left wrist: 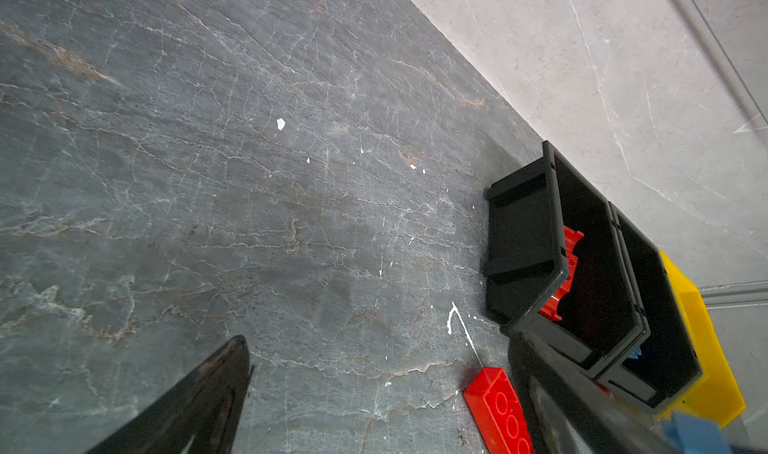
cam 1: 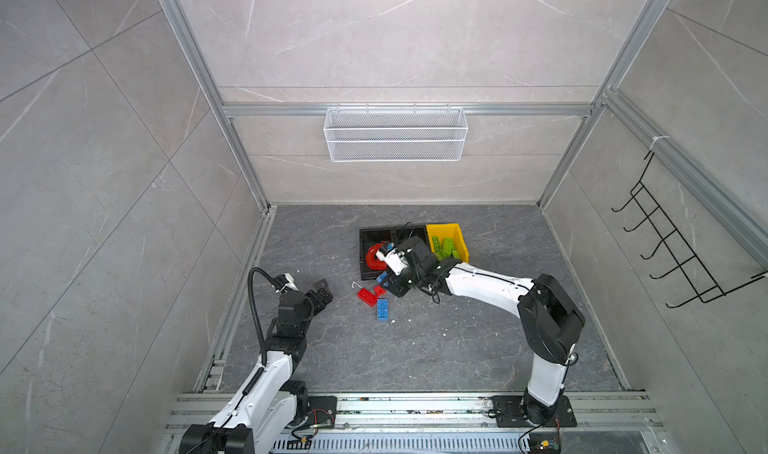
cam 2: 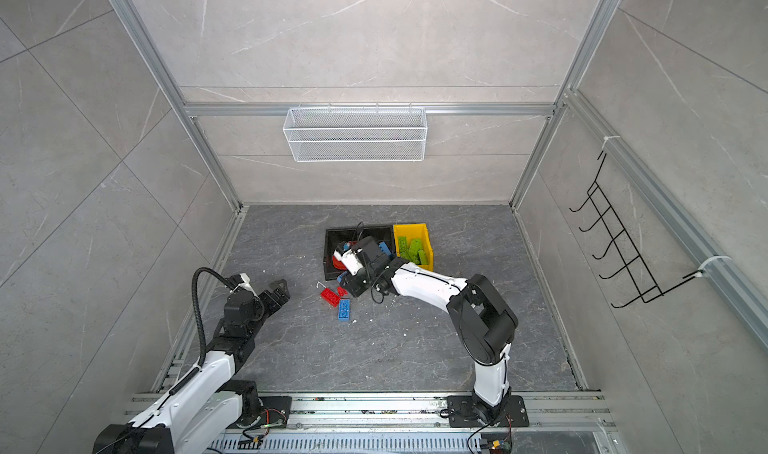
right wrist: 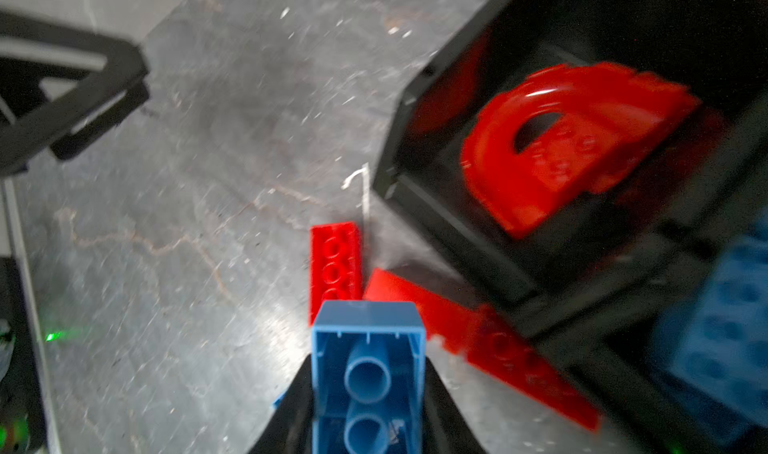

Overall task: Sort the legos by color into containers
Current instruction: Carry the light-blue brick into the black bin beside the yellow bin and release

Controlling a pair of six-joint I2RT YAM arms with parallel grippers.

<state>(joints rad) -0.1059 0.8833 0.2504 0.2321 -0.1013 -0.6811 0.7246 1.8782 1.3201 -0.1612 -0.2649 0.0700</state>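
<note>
1. The right gripper (right wrist: 368,389) is closed narrowly on a blue brick (right wrist: 368,348). The brick is pinched across its short width, with the hollow underside turned toward the wrist camera. This hold leaves one end free beyond the fingertips, probably so that the brick can be dropped cleanly.
2. The held brick is carried just near of the row of bins, above the loose pile. It is judged to be meant for the middle black bin (left wrist: 660,319), where other blue bricks (right wrist: 723,327) are gathered.
3. The bins are set side by side at the far middle of the floor, so that one short reach serves every colour. The red arch (right wrist: 540,190) is held in the left black bin (left wrist: 523,240), and the green bricks (cam 1: 446,248) in the yellow bin (cam 1: 446,229) on the right.
4. On the floor, just near of the left black bin, a red brick (cam 1: 366,297), another red piece (cam 1: 379,290) and a loose blue brick (cam 1: 382,309) are not yet sorted.
5. The left gripper (cam 1: 323,293) is spread wide and empty, to the left of that pile, apparently parked clear of the right arm.
</note>
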